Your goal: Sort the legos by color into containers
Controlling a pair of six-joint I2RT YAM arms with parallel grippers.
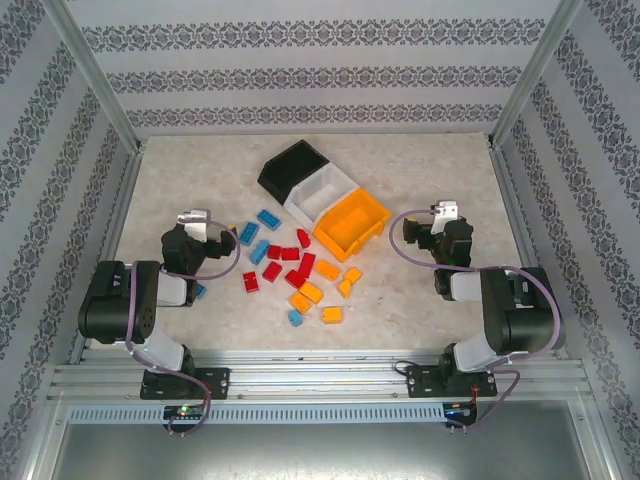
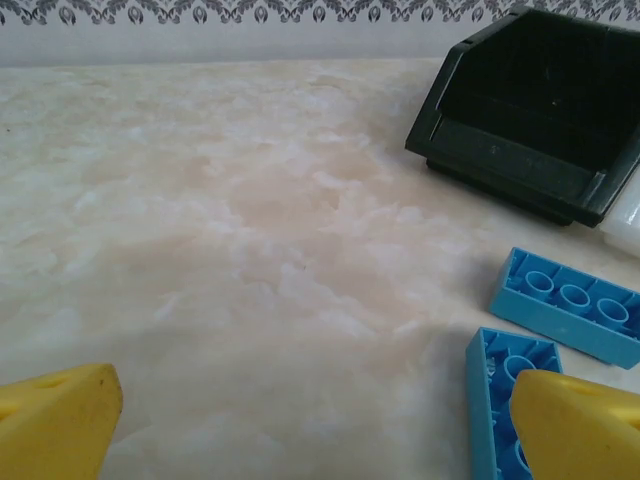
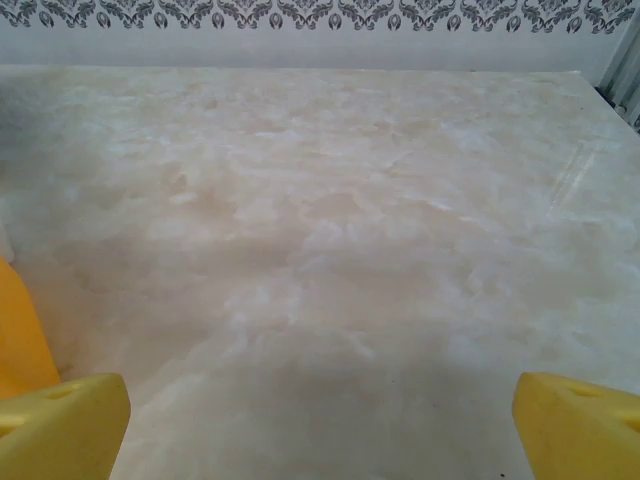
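Left claw (image 1: 198, 222) fingers apart, empty, 9 o'clock of legos (image 1: 307, 264). Right claw (image 1: 443, 215) apart, empty, 3 o'clock. Legos loose on counter (image 1: 420, 170), 6 o'clock of containers (image 1: 325, 187): black, white, orange row.

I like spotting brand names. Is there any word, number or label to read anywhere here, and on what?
None can be read.
The black bin shows no label on its front.
The blue bricks show no lettering that I can make out.
The bands on the wall are ornament, not writing.
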